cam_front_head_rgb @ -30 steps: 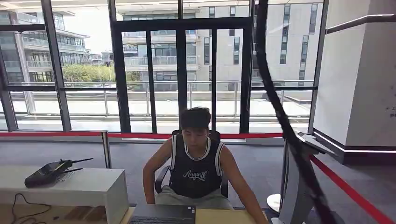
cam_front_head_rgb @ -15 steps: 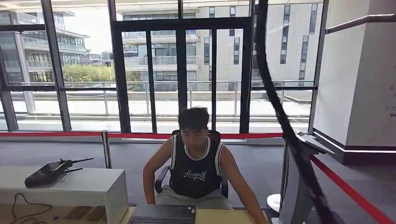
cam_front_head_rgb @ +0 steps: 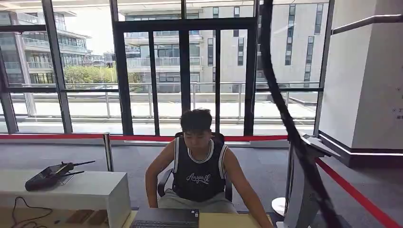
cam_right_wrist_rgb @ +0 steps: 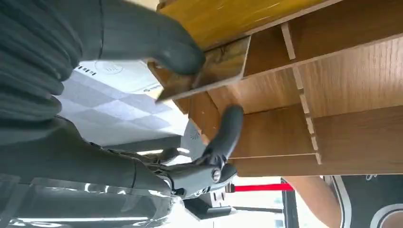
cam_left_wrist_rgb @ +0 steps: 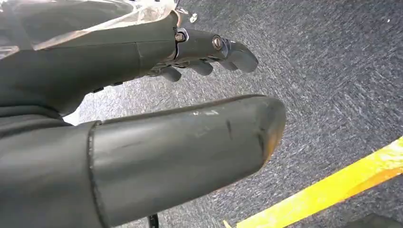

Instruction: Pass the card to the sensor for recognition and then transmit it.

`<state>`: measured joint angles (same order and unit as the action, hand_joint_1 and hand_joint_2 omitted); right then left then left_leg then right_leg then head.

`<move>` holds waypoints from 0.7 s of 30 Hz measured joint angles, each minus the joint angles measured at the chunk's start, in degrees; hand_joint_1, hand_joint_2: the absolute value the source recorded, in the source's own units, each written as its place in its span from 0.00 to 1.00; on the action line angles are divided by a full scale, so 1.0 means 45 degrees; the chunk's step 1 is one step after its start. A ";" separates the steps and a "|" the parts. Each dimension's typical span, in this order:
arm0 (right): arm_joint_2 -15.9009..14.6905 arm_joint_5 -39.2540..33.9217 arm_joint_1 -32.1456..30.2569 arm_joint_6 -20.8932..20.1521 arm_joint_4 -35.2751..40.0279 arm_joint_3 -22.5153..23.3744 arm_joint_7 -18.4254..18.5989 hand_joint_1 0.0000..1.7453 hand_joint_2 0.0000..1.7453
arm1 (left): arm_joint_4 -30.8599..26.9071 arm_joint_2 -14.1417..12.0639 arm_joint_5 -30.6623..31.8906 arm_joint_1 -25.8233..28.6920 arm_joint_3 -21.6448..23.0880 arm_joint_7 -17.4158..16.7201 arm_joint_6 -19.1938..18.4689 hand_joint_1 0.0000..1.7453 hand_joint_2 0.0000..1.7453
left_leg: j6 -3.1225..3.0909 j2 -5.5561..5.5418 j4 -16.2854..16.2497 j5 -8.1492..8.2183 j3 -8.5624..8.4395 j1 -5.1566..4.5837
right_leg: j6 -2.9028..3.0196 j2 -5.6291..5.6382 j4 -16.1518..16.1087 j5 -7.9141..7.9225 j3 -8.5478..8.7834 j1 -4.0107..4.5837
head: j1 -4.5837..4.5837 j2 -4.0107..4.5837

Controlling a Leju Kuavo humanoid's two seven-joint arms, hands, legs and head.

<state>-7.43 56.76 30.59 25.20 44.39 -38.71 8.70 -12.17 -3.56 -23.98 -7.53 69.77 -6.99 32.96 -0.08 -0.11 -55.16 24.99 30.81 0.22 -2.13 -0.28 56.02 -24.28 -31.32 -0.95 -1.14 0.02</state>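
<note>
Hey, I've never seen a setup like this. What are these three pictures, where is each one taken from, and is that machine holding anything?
This is a humanoid robot with two arms, and each picture comes from one of its cameras. The wide one is from its head: a person sits facing it behind a laptop, and a black handset lies on a white counter. The other two come from cameras at its wrists, so they look tilted. In one, the left hand hangs over grey carpet, its fingers spread and holding nothing. In the other, the right hand seems to hold a thin card under its thumb, close to wooden shelves.
</note>
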 joint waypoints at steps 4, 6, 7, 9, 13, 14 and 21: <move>0.0020 0.0000 0.0002 -0.0005 0.0000 0.0000 -0.0005 1.00 1.00 | 0.0000 0.0000 0.0000 -0.0011 0.0000 -0.0005 0.0000 0.00 0.00 | 0.0000 0.0000 0.0000 0.0000 0.0000 0.0000 | 0.0000 0.0000 0.0000 0.0000 0.0001 0.0000 | 0.0000 0.0000; 0.0034 0.0000 0.0009 0.0000 0.0000 0.0000 -0.0005 0.98 1.00 | 0.0000 0.0000 0.0000 -0.0017 0.0000 -0.0005 0.0000 0.00 0.00 | 0.0000 0.0000 0.0000 0.0000 0.0000 0.0000 | 0.0000 0.0000 0.0000 0.0000 0.0001 0.0000 | 0.0000 0.0000; 0.0049 0.0000 0.0009 0.0000 0.0000 0.0000 -0.0005 0.99 1.00 | 0.0000 0.0000 0.0000 -0.0022 0.0000 0.0000 0.0000 0.00 0.00 | 0.0000 0.0000 0.0000 0.0000 0.0000 0.0000 | 0.0000 0.0000 0.0000 0.0000 0.0001 0.0000 | 0.0000 0.0000; 0.0058 0.0000 0.0008 0.0000 0.0000 0.0000 -0.0005 0.98 1.00 | 0.0000 0.0000 0.0000 -0.0030 0.0000 0.0000 0.0000 0.00 0.00 | 0.0000 0.0000 0.0000 0.0000 0.0000 0.0000 | 0.0000 0.0000 0.0000 0.0000 0.0001 0.0000 | 0.0000 0.0000; 0.0063 0.0005 0.0008 0.0024 -0.0005 0.0000 0.0000 0.99 1.00 | 0.0000 0.0005 0.0029 -0.0031 0.0000 -0.0010 0.0000 0.00 0.00 | 0.0000 0.0000 0.0000 0.0000 0.0000 0.0000 | 0.0000 0.0000 0.0000 0.0000 0.0001 0.0000 | 0.0005 0.0000; 0.0063 0.0005 0.0008 0.0048 -0.0014 0.0000 0.0000 1.00 1.00 | 0.0000 0.0005 0.0034 -0.0034 0.0000 -0.0029 0.0000 0.00 0.00 | 0.0000 0.0000 0.0000 0.0000 0.0000 0.0000 | 0.0000 0.0000 0.0000 0.0000 0.0001 0.0000 | 0.0000 0.0000; 0.0131 0.0053 0.0012 0.0466 -0.0126 0.0005 0.0000 1.00 1.00 | 0.0000 0.0010 0.0038 -0.0035 0.0000 -0.0029 0.0000 0.00 0.00 | 0.0000 0.0000 0.0000 0.0000 0.0000 0.0000 | 0.0000 0.0000 0.0001 0.0000 0.0001 0.0000 | 0.0000 0.0000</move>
<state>-6.84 57.00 30.64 27.30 43.82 -38.69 8.70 -12.17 -3.52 -23.80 -7.69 69.77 -7.13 32.96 -0.08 -0.11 -55.16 24.99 30.81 0.22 -2.13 -0.28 56.03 -24.28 -31.32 -0.95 -1.13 0.02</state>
